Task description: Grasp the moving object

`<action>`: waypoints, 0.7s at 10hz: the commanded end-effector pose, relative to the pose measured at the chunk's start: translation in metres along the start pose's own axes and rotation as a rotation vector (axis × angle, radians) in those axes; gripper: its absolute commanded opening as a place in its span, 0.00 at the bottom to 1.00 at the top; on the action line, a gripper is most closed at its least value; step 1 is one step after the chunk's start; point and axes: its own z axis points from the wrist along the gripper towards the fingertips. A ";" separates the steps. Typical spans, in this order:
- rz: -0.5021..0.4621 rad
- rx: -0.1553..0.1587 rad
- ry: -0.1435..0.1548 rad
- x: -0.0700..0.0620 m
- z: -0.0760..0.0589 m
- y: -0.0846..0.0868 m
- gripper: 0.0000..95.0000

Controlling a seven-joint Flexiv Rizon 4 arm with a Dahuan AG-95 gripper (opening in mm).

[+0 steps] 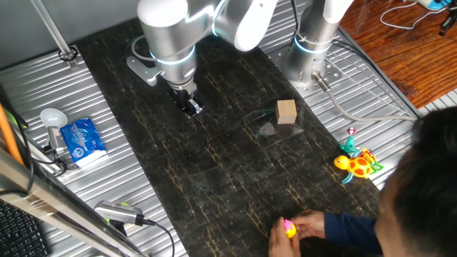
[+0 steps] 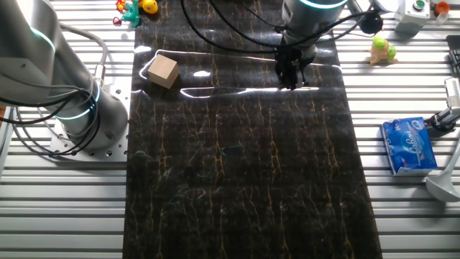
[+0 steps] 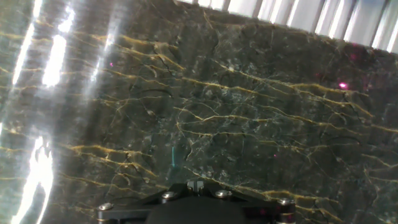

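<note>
At the mat's near edge, a person's hand (image 1: 303, 230) holds the tiny pink-and-yellow toy (image 1: 288, 228). My black two-finger gripper (image 1: 193, 107) hovers well apart; it is closed. Approach not yet begun: next I'd travel across once it's released

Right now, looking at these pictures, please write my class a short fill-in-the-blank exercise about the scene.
1. The tiny pink and yellow toy is held in a person's ____.
2. The wooden cube rests on the dark ____ mat.
3. The gripper hangs above the mat, holding ____.
4. The turtle toy lies on the ____ metal surface beside the mat.

Missing words: hand; marbled; nothing; ribbed
</note>
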 end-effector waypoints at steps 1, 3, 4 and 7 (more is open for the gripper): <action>0.004 0.000 0.001 0.000 0.001 -0.001 0.00; 0.005 -0.002 0.002 0.000 0.001 -0.001 0.00; 0.003 -0.008 0.002 0.000 0.001 -0.001 0.00; -0.003 -0.013 0.005 0.001 0.001 0.000 0.00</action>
